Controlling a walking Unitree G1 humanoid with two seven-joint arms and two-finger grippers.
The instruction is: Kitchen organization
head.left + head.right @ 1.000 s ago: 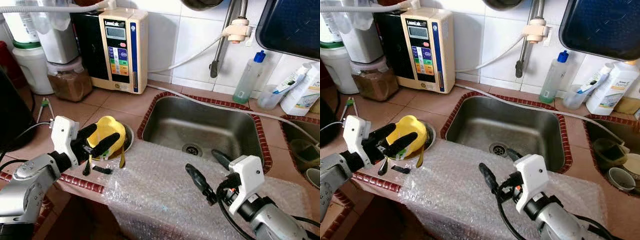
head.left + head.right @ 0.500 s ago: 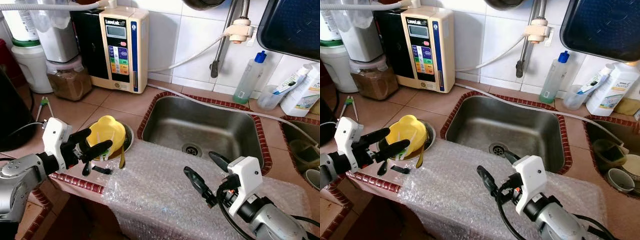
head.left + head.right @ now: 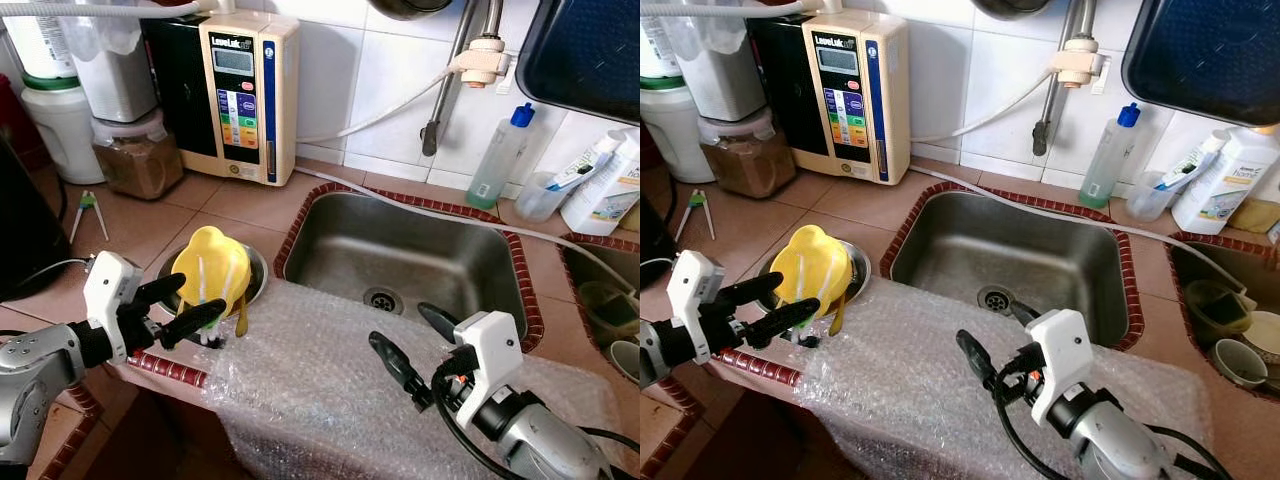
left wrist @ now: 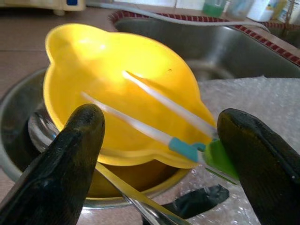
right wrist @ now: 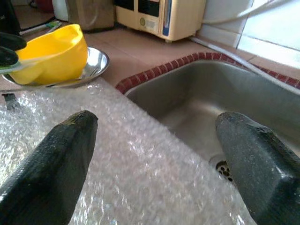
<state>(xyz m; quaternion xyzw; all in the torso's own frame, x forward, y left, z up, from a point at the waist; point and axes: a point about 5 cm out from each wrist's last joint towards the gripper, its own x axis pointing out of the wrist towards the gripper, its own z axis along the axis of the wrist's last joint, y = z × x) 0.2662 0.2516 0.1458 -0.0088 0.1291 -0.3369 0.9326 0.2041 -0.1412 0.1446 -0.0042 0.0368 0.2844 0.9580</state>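
A yellow bowl [image 3: 212, 272] lies tilted in a steel dish [image 3: 258, 275] on the counter left of the sink [image 3: 410, 255]. Two white sticks with blue and green ends [image 4: 154, 117] rest across the bowl's inside. My left gripper [image 3: 200, 295] is open just in front of the bowl, its fingers [image 4: 65, 164] on either side of the bowl's near rim and not touching it. My right gripper [image 3: 405, 332] hovers open and empty over the bubble wrap [image 3: 320, 385] that covers the counter's front edge.
A cream water machine [image 3: 240, 95], jars and a brown-filled container [image 3: 135, 160] stand at the back left. Green-handled tongs [image 3: 88, 212] lie on the tiles. A hose crosses behind the sink. Bottles [image 3: 497, 155] stand at the back right, beside a second basin [image 3: 600, 290] with dishes.
My left gripper drew back from the yellow bowl toward me. The bowl has tipped so its inside and the white sticks show. The right gripper barely moved.
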